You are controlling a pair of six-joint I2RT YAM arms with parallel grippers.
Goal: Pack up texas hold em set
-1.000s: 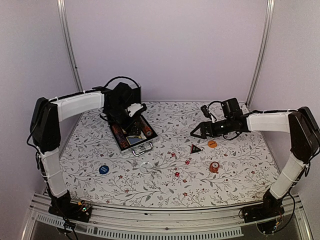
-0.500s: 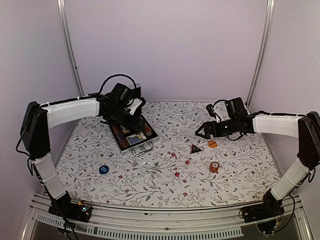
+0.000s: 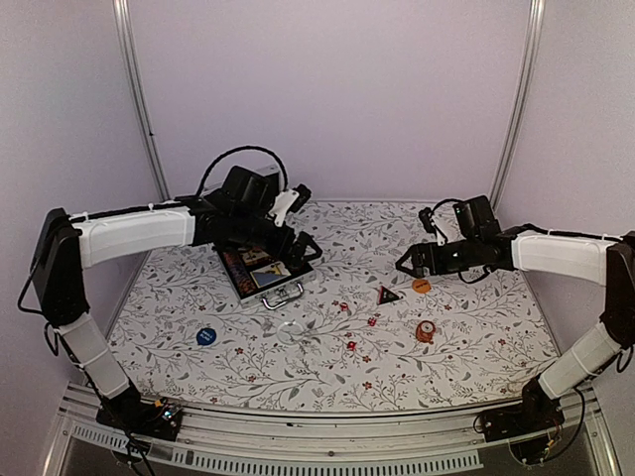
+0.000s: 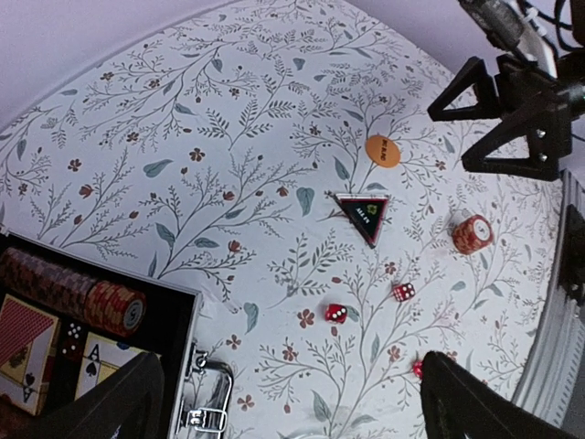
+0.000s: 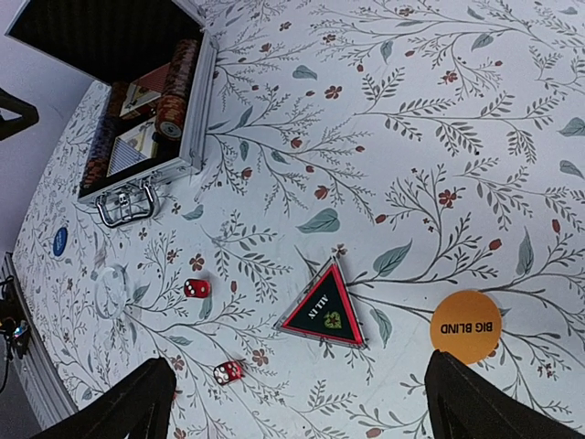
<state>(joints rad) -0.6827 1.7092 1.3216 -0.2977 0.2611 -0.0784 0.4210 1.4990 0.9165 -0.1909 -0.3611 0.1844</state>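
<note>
The little silver case [image 3: 260,276] lies open on the far left part of the desk [image 3: 476,347]. Its handle [image 3: 283,295] points to the near side. Inside it are a row of red chips [image 4: 87,291] and some playing cards [image 4: 96,361].

The left jaws hang over the right side of the case. They are spread wide and have nothing in them. The right jaws are spread wide too and hold nothing. They hang over the right part of the desk, near the round orange token [image 3: 422,286].

The black triangle token [image 3: 388,295] lies just beside the orange one. A small pile of chips [image 3: 425,331] sits nearer the front. Small red dice [image 4: 335,314] lie in the middle of the desk. A blue token [image 3: 205,335] lies well apart, at the front left.
</note>
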